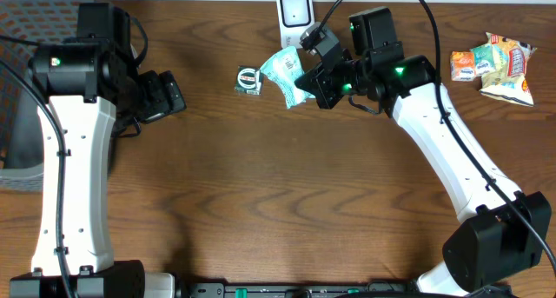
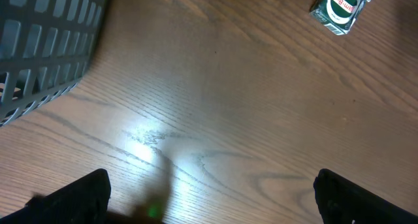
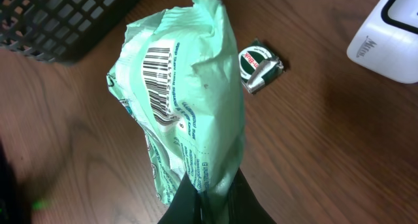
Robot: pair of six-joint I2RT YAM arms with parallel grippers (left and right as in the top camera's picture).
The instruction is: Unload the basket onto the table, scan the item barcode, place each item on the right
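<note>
The right jaws are clenched on the lower edge of a pale green crinkled plastic snack packet, its black barcode facing the wrist camera. A white box-shaped scanner stands just beyond them. The left jaws are released, spread wide over the brown wooden bench, grasping nothing.

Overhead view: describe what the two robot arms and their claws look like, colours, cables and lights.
The left arm and right arm share one design: smooth white tubular links between bulky black joint housings, with small green lights glowing on the black parts. Thin black cables run along the white links. The left claw and right claw are matte black, each with two blunt fingers.
</note>
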